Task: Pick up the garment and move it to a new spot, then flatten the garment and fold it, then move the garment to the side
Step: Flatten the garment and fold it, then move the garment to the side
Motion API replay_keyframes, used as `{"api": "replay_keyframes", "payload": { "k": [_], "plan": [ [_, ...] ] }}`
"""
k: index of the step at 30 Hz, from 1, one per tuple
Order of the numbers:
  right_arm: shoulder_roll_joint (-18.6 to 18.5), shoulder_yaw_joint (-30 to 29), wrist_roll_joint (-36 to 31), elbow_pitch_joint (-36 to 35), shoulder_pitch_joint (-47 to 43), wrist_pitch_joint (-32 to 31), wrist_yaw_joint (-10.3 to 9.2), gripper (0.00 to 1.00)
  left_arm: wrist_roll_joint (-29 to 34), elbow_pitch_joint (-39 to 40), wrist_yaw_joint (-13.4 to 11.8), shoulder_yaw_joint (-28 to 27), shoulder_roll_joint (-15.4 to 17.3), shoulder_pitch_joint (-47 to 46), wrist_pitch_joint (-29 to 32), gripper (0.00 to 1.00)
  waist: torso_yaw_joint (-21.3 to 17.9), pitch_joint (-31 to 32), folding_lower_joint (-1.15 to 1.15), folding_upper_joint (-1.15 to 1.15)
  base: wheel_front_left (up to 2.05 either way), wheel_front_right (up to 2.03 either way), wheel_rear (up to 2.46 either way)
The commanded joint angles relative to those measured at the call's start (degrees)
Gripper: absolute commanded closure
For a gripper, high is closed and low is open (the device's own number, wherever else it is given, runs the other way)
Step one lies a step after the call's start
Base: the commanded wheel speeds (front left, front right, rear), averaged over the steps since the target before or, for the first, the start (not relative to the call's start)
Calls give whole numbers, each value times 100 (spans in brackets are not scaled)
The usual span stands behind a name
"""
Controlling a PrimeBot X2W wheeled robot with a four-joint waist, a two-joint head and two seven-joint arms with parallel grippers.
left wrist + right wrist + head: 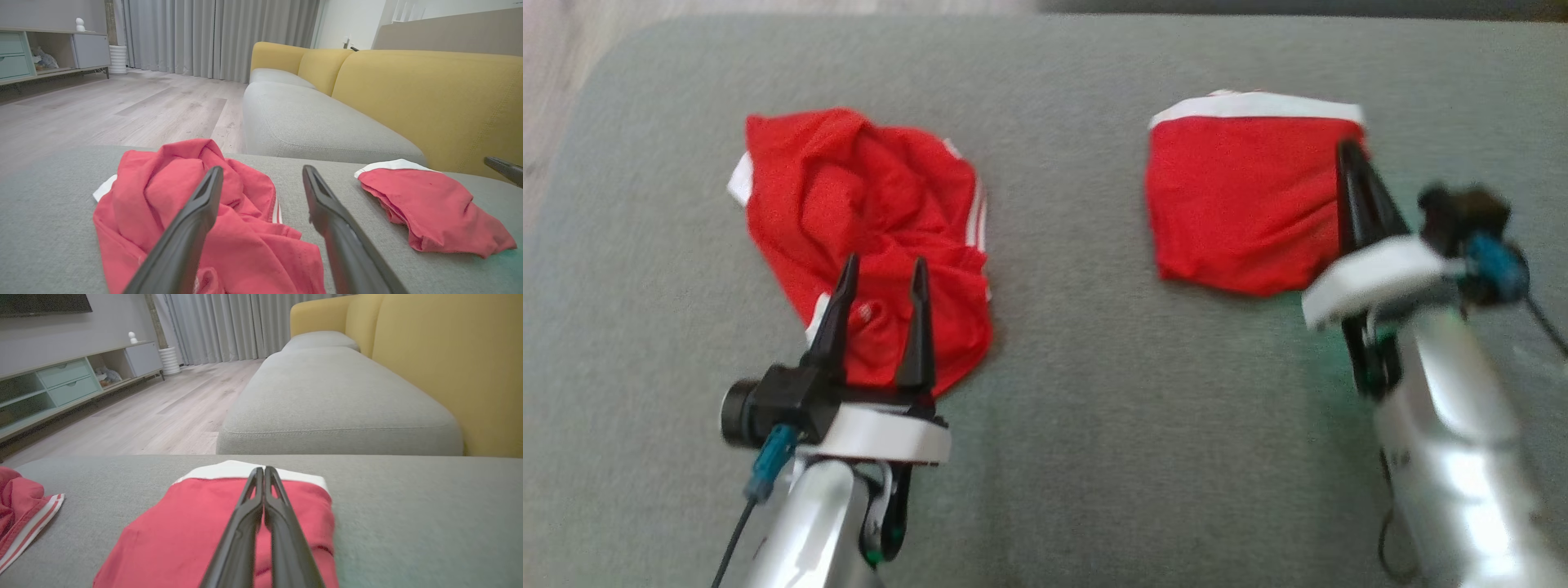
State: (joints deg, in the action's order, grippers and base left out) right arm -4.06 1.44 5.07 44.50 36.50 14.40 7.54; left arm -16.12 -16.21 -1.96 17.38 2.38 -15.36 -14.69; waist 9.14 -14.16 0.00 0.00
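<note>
Left tool (886, 261) hangs spread above the crumpled red white-striped cloth garment (866, 204), poised to grab it; right tool (1349, 151), pressed together, moves quickly at the right edge of the folded red cloth garment (1233, 204).

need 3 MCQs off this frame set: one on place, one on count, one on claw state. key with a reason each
1. In the head view, where does the folded garment lie relative to the crumpled garment?
A) to its right, apart from it
B) stacked on top of it
C) tucked under it

2. How many red garments lie on the grey cushion?
A) one
B) two
C) four

3. How does the right claw stand?
A) wide open
B) shut, fingers together
C) clamped on a bottle

Key:
1 A, since a bare strip of cushion separates the two.
2 B, since there is one crumpled and one folded.
3 B, since the right wrist view shows its fingers meeting at the tips.
</note>
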Motion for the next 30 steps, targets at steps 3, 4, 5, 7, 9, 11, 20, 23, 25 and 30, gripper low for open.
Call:
{"api": "replay_keyframes", "payload": {
  "k": [3,4,5,7,9,11,20,23,25,30],
  "plan": [
    [118,102,141,-757,-622,59,-5,100,75,163,25,-334,50,110,-31,0,-380,354,0,0,0,0,0],
    [118,84,113,-935,-810,59,-5,100,80,158,31,-362,50,144,-31,0,-432,403,0,0,0,0,0],
    [118,59,75,-1117,-1001,59,-5,0,79,157,37,-383,50,175,-31,0,-475,443,0,0,0,0,0],
    [118,26,72,-1451,-1377,59,-5,0,80,154,44,-410,50,241,-31,0,-560,519,0,0,0,0,0],
    [118,-14,127,-1773,-1700,59,-5,0,93,142,58,-422,50,311,-31,0,-641,567,0,0,0,0,0],
    [118,-15,207,-1990,-1971,59,-5,0,111,119,80,-429,50,375,-31,0,-709,603,0,0,0,0,0],
    [118,19,293,-2175,-2287,60,-5,0,129,82,138,-424,50,400,-31,0,-725,562,0,0,0,0,0],
    [118,-31,153,-2035,-2096,39,-5,0,134,100,157,-373,50,331,-31,0,-638,448,0,0,0,0,0],
    [118,-78,99,-1900,-1877,-80,-5,0,131,107,162,-337,50,295,-31,0,-570,359,0,0,0,0,0],
    [118,-239,33,-1487,-1290,-507,-5,0,110,98,171,-248,50,202,-31,0,-388,138,0,0,0,0,0]
  ]
}}
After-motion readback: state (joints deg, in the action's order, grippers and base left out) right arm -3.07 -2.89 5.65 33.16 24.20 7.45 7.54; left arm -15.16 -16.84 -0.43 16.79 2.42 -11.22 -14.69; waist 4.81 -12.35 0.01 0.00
